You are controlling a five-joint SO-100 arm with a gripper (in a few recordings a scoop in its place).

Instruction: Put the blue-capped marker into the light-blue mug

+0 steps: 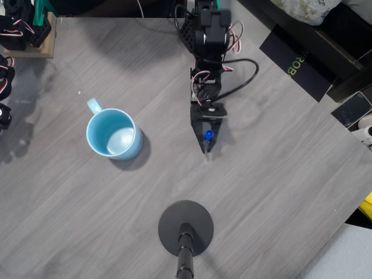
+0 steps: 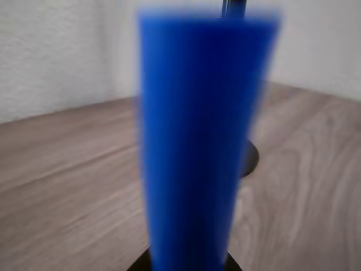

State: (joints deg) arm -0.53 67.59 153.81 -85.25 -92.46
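Note:
Seen from overhead, my black gripper points toward the table's near edge and is shut on the blue-capped marker, which stands upright and shows end-on as a small blue dot. In the wrist view the marker's blue cap rises blurred and close through the middle of the picture, upright. The light-blue mug stands upright on the table to the left of the gripper in the overhead view, its handle at its upper left, its pale inside showing nothing in it. A stretch of bare table separates gripper and mug.
A black round stand base with a pole sits near the front edge, below the gripper; the same stand base shows behind the cap. The grey wood table is bare between things. Dark clutter lies at the overhead view's right and left edges.

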